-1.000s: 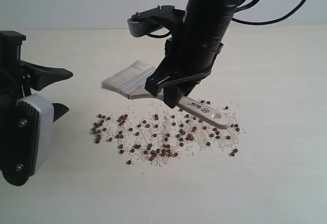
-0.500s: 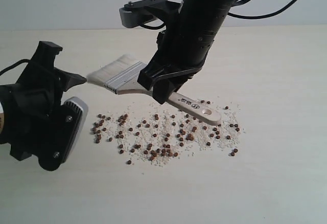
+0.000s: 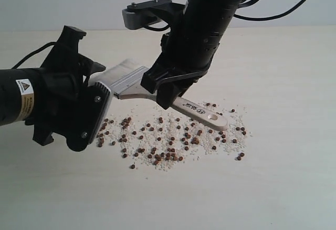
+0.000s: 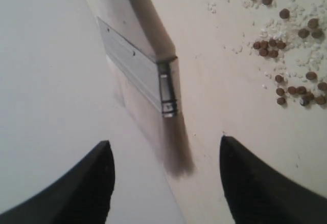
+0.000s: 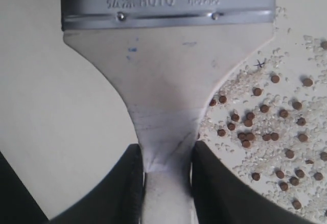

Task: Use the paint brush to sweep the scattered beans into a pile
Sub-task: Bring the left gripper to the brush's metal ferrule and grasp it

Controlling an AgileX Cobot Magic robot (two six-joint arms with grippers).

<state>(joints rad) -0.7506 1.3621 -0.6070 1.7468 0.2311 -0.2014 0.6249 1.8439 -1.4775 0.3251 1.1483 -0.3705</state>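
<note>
A robot lab bench: bare pale tabletop (image 3: 294, 188), white wall (image 3: 52, 4), cabled arm (image 3: 215, 25).

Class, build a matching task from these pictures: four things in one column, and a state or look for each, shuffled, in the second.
Column one
1 paint brush
2 beans
3 left tool
4 right tool

Column two
A shut on a wooden handle
B scattered loose, reddish-brown
C jaws open, bristles between them
D silver ferrule, pale bristles

Pairs: 1-D, 2-B, 3-C, 4-A
</note>
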